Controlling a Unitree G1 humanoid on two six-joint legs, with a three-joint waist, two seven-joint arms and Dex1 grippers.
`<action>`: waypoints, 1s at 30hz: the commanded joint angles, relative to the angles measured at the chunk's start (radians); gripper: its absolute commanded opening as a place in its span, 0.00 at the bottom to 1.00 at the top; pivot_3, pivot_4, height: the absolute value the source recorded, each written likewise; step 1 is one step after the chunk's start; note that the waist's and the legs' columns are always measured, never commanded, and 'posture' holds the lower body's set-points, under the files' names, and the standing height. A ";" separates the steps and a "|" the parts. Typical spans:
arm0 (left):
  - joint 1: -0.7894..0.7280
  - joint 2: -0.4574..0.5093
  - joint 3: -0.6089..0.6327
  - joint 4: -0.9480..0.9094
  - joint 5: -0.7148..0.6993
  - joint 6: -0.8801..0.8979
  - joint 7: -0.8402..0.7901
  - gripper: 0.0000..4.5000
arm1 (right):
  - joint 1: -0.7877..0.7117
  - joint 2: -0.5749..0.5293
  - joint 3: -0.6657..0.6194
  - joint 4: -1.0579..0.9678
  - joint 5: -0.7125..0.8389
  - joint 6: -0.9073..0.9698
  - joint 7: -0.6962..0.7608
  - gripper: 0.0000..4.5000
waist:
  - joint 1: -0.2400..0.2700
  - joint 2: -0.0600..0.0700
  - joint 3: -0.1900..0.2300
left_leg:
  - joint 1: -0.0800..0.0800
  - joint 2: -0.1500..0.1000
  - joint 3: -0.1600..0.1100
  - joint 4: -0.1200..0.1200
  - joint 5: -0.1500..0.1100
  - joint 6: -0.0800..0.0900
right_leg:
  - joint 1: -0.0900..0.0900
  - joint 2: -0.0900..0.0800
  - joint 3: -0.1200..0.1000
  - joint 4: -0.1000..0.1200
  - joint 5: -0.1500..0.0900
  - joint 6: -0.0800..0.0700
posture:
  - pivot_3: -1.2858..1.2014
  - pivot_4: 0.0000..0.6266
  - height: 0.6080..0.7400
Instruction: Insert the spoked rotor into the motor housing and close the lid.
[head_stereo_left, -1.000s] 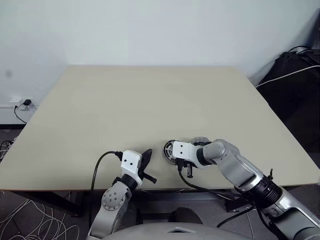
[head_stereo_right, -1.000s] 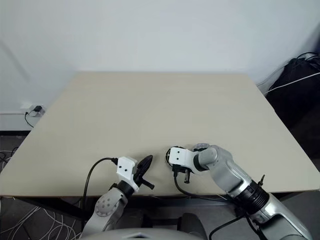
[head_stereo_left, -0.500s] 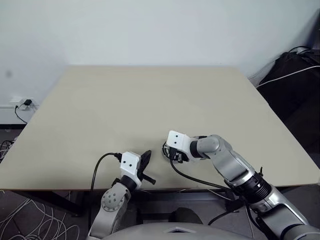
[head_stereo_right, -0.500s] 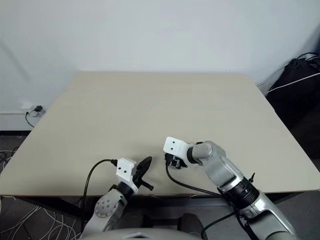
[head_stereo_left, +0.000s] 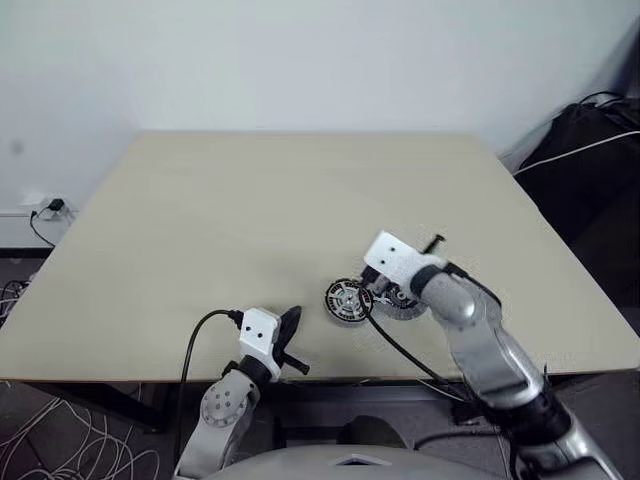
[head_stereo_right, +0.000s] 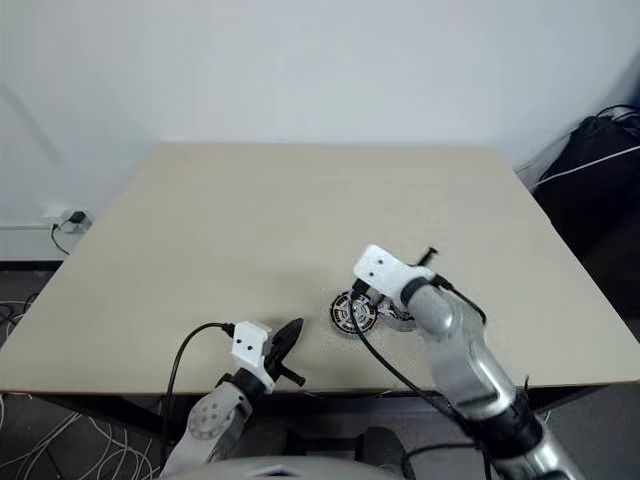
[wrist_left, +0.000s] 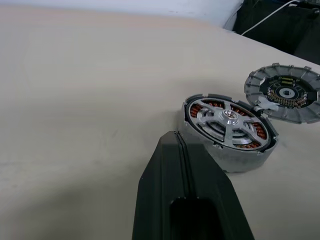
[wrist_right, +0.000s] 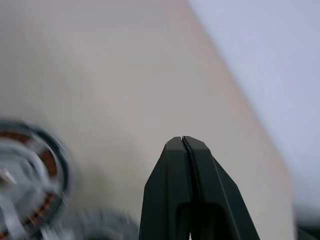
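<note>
Here the motor housing (wrist_left: 227, 134) lies flat on the beige table (head_stereo_left: 250, 210), near its front edge, with the spoked rotor (wrist_left: 226, 121) already seated inside it: the silver spokes and hub sit within the ring of copper windings. The lid (wrist_left: 285, 92) lies on the table at about two o'clock from the housing in the left wrist view, its dark patterned face up and its rim touching or all but touching the housing's edge; it is not on the housing.

In the head views the housing (head_stereo_left: 348, 299) sits at roughly four o'clock from the table's middle. The right gripper (wrist_right: 183, 142) is above and just to three o'clock of it, over the lid; its two black fingers are pressed together with nothing between them. The left gripper (wrist_left: 176, 141) hangs at the table's front edge, at about eight o'clock from the housing and apart from it, fingers likewise pressed tight and empty.

Off the table at two o'clock, dark bags with a white cable (head_stereo_left: 575, 150) rest by the wall.
</note>
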 joint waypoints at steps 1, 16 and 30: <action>-0.013 0.006 -0.004 -0.059 -0.002 0.001 -0.011 0.00 | 0.104 0.054 -0.069 -0.069 -0.085 0.051 -0.130 0.01 | 0.000 0.001 0.000 | 0.000 0.000 0.000 0.000 0.000 0.000 | 0.000 0.000 0.000 0.000 0.000 0.000 | 0.52 0.00 1.00; -0.039 0.022 -0.010 -0.061 -0.010 0.034 -0.052 0.00 | 0.288 0.136 -0.180 0.029 -0.067 -0.023 -0.228 0.01 | -0.001 0.001 -0.001 | 0.001 0.000 0.001 0.001 0.001 0.001 | 0.001 0.003 0.001 0.001 -0.002 0.008 | 0.52 0.00 1.00; -0.026 0.029 0.012 -0.038 -0.014 0.010 -0.056 0.00 | 0.300 0.327 -0.369 0.131 0.476 -0.267 -0.020 0.01 | -0.011 0.001 0.000 | 0.003 0.001 0.001 -0.001 0.001 0.002 | 0.001 0.004 0.002 0.001 -0.002 0.009 | 0.52 0.00 1.00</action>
